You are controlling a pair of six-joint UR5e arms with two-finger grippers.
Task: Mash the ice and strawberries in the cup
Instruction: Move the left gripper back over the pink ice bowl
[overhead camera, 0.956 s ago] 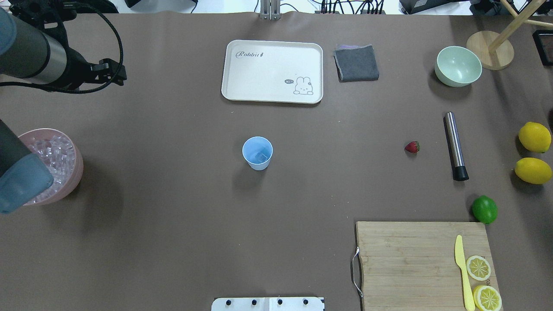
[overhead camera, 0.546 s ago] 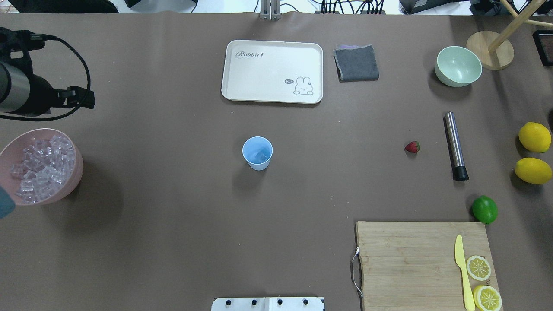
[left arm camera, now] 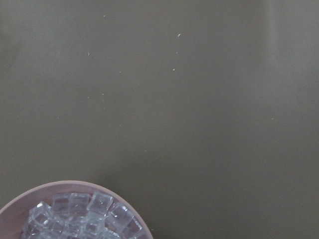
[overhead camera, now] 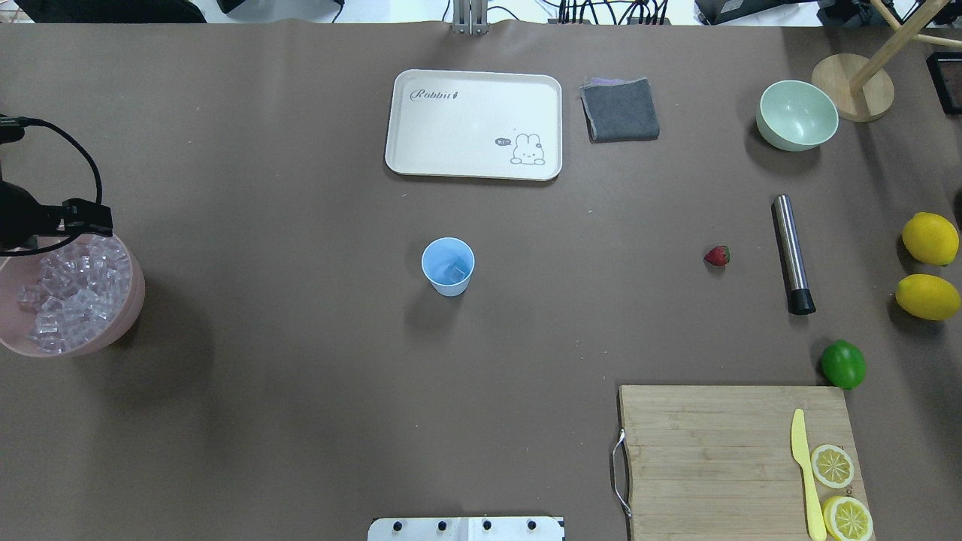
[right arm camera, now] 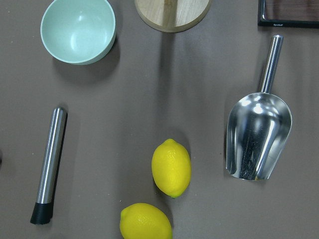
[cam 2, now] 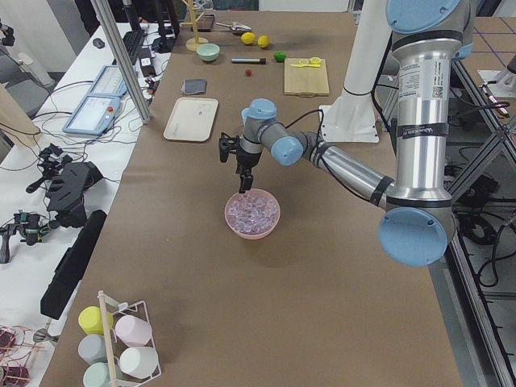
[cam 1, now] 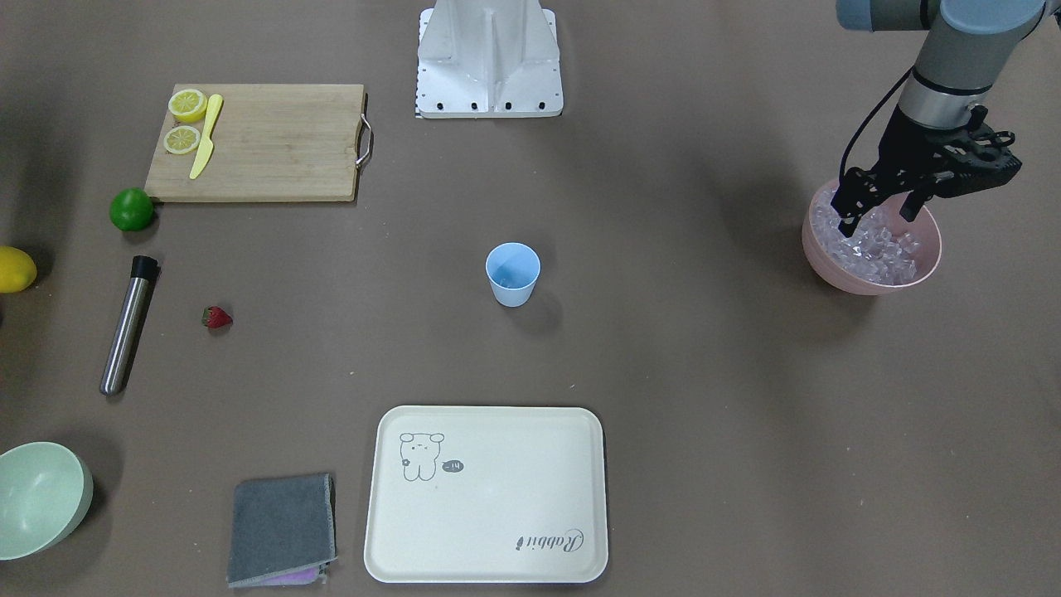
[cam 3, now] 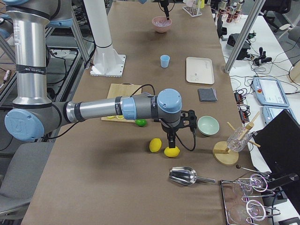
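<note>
The light-blue cup point(overhead camera: 448, 264) stands mid-table with one clear ice cube in it. Far to its left, the pink bowl point(overhead camera: 134, 297) holds a heap of ice point(overhead camera: 68, 293). In the front-facing view my left gripper point(cam 1: 879, 215) hangs open just over the ice point(cam 1: 880, 247), fingers pointing down, with nothing seen between them. The small red strawberry point(overhead camera: 717, 256) lies on the table well to the cup's right. My right gripper point(cam 3: 169, 140) shows only in the exterior right view, hovering over the lemons; I cannot tell whether it is open or closed.
A steel muddler point(overhead camera: 791, 252) lies beside the strawberry. Two lemons point(overhead camera: 930, 238), a lime point(overhead camera: 842, 364), a cutting board point(overhead camera: 721, 458) with a knife and lemon slices, a green bowl point(overhead camera: 797, 114), a grey cloth point(overhead camera: 620, 110), a tray point(overhead camera: 473, 124) and a metal scoop point(right arm camera: 258, 134) are also in view.
My left arm has swung left and back toward the robot, to the pink bowl. Its gripper has come down to the bowl's far rim, over the ice.
</note>
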